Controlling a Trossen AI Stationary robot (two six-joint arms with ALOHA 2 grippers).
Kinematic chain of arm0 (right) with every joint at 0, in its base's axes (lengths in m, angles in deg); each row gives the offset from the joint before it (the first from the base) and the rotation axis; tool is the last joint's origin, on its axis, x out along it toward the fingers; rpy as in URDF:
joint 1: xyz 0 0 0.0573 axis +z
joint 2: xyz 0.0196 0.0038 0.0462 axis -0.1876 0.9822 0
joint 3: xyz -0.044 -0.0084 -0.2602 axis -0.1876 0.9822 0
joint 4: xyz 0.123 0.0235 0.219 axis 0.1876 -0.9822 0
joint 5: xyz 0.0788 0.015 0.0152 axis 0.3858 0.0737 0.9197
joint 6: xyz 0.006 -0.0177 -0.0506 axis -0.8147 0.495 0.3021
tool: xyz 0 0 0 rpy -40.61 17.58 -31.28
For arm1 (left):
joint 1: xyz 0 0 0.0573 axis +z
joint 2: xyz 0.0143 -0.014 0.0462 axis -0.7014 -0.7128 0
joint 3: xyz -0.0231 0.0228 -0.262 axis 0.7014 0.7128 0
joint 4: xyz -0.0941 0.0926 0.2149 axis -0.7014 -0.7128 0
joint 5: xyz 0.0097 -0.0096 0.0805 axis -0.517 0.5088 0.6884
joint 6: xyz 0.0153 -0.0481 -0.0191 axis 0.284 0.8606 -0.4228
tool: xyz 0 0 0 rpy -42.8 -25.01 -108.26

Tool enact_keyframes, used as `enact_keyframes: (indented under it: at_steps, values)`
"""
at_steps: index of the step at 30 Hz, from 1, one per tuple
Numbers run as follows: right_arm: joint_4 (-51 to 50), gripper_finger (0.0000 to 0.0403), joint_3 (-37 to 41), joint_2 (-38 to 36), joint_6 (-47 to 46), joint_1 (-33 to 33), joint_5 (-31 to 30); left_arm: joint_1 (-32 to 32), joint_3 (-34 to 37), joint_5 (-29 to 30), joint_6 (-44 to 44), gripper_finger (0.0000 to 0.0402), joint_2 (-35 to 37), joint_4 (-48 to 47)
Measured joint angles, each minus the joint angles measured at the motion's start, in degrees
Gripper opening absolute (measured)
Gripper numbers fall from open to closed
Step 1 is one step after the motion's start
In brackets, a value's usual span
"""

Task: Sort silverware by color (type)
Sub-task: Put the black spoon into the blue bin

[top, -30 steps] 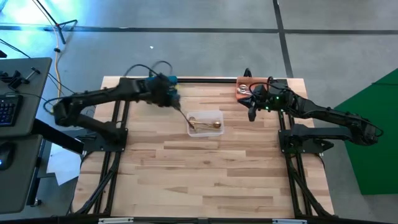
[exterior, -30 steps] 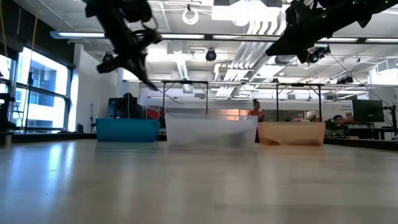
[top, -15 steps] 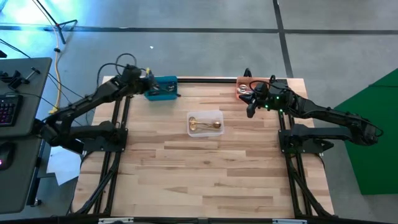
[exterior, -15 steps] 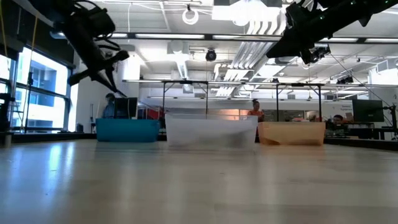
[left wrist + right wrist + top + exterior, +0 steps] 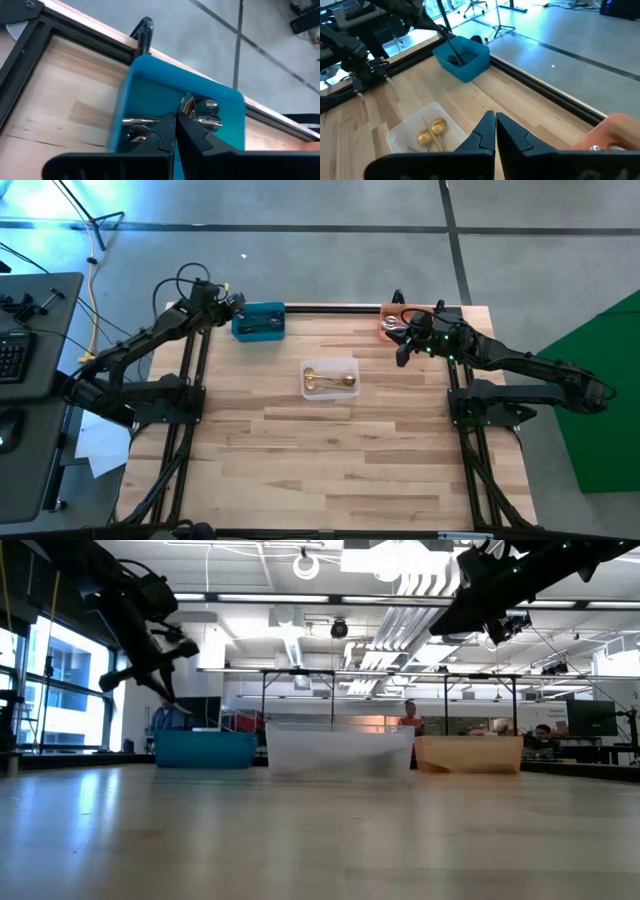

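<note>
Where the high view looks straight down, the table [image 5: 330,450] carries three bins along its far half. The blue bin [image 5: 259,321] sits at about 11 o'clock from the table's centre, holding dark spoons [image 5: 262,324]. The clear bin [image 5: 330,378] lies near 12 o'clock, closer in, with gold spoons [image 5: 331,383] inside. The orange bin [image 5: 396,320] stands at 1 o'clock with silver spoons [image 5: 393,323] in it. The left gripper [image 5: 232,303] hangs at the blue bin's 10 o'clock corner, just off the table's edge. The right gripper [image 5: 403,356] hovers at the orange bin's 6 o'clock side.

In the low view, the blue bin [image 5: 204,749], clear bin [image 5: 339,751] and orange bin [image 5: 469,754] stand in a row on the far table. The left gripper [image 5: 160,697] hangs above the blue bin, and a thin dark rod runs down from it toward the bin; whether this is a held spoon I cannot tell. The right arm [image 5: 500,585] stays high above the orange bin.

In the left wrist view, the left gripper [image 5: 176,118] has its fingers pressed together, with the blue bin [image 5: 150,85] and shiny spoon bowls [image 5: 200,109] beyond.

In the right wrist view, the right gripper [image 5: 495,119] is closed on nothing. Gold spoons [image 5: 432,131] lie in the clear bin [image 5: 402,132]; the blue bin [image 5: 462,60] sits farther off.
</note>
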Motion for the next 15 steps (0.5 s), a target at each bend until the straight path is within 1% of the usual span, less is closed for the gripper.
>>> enact_keyframes:
  at_steps: [3,10,15]
  values:
    - [-0.1,0.0,0.0,0.0,-0.5,0.0,-1.1,0.0,0.0,-0.2,-1.5,0.0,-1.6,1.1]
    - [-0.1,0.0,0.0,0.0,-0.7,0.0,-1.3,0.9,0.0,-1.8,-3.5,0.0,-7.7,4.8]
    - [-0.1,0.0,0.0,0.0,-1.6,0.0,-3.1,1.5,0.0,-2.8,-5.7,0.0,-11.9,7.6]
